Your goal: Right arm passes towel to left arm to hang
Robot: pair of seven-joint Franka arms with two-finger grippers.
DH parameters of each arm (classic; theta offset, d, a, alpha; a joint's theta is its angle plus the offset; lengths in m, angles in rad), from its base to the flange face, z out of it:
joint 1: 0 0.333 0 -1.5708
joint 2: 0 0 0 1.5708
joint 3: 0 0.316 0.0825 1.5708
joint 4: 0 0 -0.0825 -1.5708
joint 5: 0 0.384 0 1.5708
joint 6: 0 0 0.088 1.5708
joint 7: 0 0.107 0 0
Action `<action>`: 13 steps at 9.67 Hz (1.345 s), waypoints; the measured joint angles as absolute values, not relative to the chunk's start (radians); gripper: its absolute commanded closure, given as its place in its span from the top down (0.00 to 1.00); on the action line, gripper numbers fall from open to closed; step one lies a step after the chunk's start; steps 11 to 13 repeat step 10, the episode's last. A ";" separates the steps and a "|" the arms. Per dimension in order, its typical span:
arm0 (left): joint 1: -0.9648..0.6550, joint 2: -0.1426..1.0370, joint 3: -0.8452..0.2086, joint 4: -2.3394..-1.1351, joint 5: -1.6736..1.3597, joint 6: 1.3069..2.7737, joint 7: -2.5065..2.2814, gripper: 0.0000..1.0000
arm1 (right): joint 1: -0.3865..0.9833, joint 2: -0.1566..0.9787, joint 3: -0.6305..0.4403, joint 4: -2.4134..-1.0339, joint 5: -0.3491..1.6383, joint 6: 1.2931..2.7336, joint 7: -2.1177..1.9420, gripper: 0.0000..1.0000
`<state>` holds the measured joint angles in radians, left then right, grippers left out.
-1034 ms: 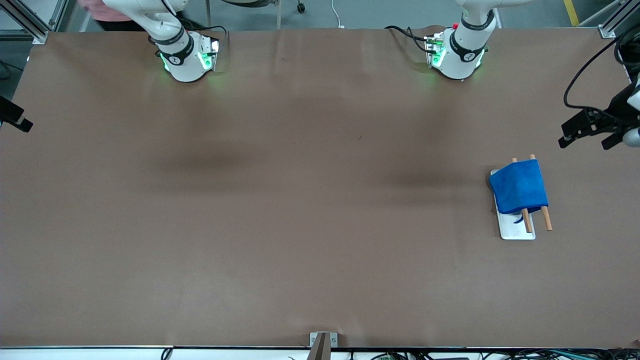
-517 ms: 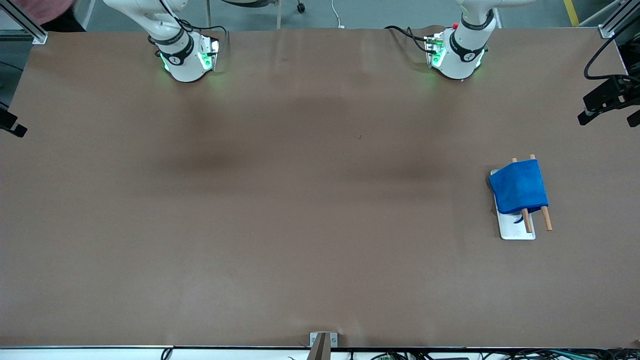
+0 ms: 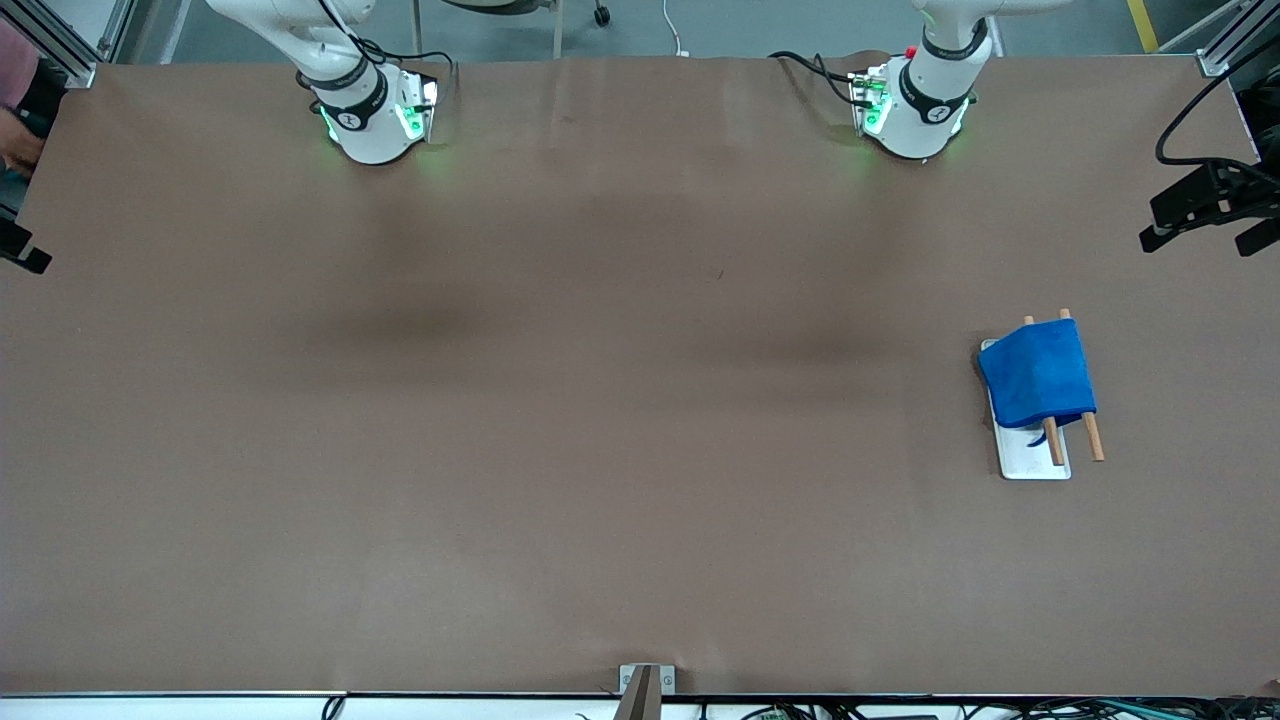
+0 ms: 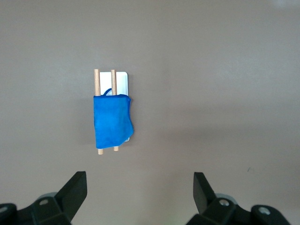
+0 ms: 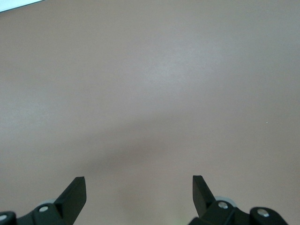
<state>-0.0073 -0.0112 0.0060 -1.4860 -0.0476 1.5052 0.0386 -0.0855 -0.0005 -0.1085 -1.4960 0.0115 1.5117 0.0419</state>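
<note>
The blue towel [image 3: 1038,373] hangs folded over two wooden rods [image 3: 1092,436] of a small rack with a white base [image 3: 1035,460], toward the left arm's end of the table. It also shows in the left wrist view [image 4: 111,121]. My left gripper [image 3: 1198,238] is open and empty, up in the air over the table's edge at that end, apart from the towel; its jaws [image 4: 139,187] stand wide. My right gripper [image 3: 22,252] is at the right arm's end, mostly cut off in the front view. In the right wrist view it [image 5: 139,190] is open and empty over bare brown table.
A person's arm [image 3: 18,95] shows at the corner by the right arm's end. Both arm bases [image 3: 375,115] [image 3: 915,110] stand along the table's back edge. A metal bracket [image 3: 645,685] sits at the front edge. Metal frame posts [image 3: 1215,60] stand at the corners.
My left gripper rose away from the towel toward the table's edge, then came slightly back. My right gripper drew farther out of view. The person moved toward the corner.
</note>
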 measured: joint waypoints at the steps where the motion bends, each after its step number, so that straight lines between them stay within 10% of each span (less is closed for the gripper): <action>1: -0.012 -0.011 0.006 -1.491 -0.048 1.505 0.036 1.00 | -0.085 -0.001 -0.108 -1.495 0.005 1.510 0.024 1.00; 13: -0.058 -0.011 0.051 -1.499 -0.047 1.506 0.036 1.00 | -0.081 -0.001 -0.101 -1.486 -0.013 1.483 0.006 1.00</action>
